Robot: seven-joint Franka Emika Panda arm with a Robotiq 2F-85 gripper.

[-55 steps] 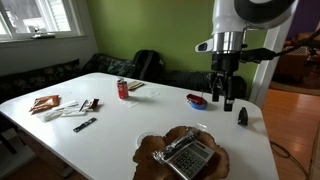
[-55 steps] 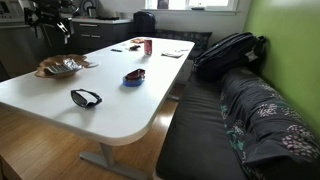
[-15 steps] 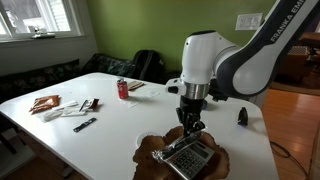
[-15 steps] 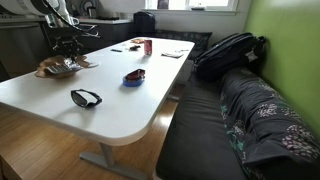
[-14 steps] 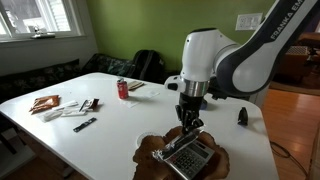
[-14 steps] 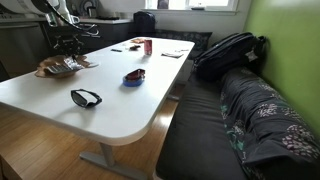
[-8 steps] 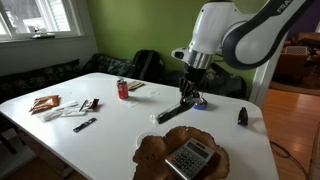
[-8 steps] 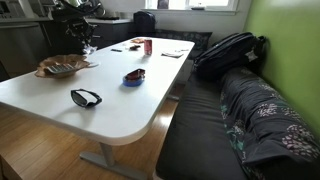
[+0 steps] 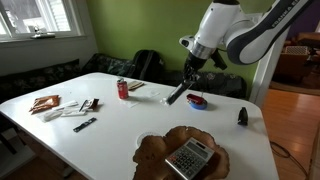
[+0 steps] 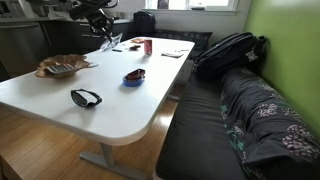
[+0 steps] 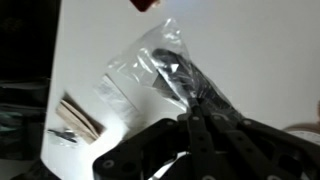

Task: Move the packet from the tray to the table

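My gripper (image 9: 189,80) is shut on the packet (image 9: 176,96), a slim dark packet that hangs slanting down from the fingers, high above the white table (image 9: 110,130). In the wrist view the packet (image 11: 176,68) shows as crinkled clear plastic with a dark core, pinched between the closed fingertips of the gripper (image 11: 188,118). The brown wavy-rimmed tray (image 9: 152,150) sits at the table's near end, below and well away from the gripper, holding only the grey calculator (image 9: 187,158). The tray (image 10: 52,72) also shows in the other exterior view.
A red can (image 9: 123,89) stands mid-table. A blue and red object (image 9: 197,100) lies off to the side of the gripper, and a small black upright object (image 9: 241,116) stands near the table edge. Flat packets (image 9: 45,103) lie at the far left. Sunglasses (image 10: 86,97) rest near one corner.
The gripper closed on the packet in the tray, lifted it out, and carried it up and away over the middle of the table. The calculator stayed in the tray.
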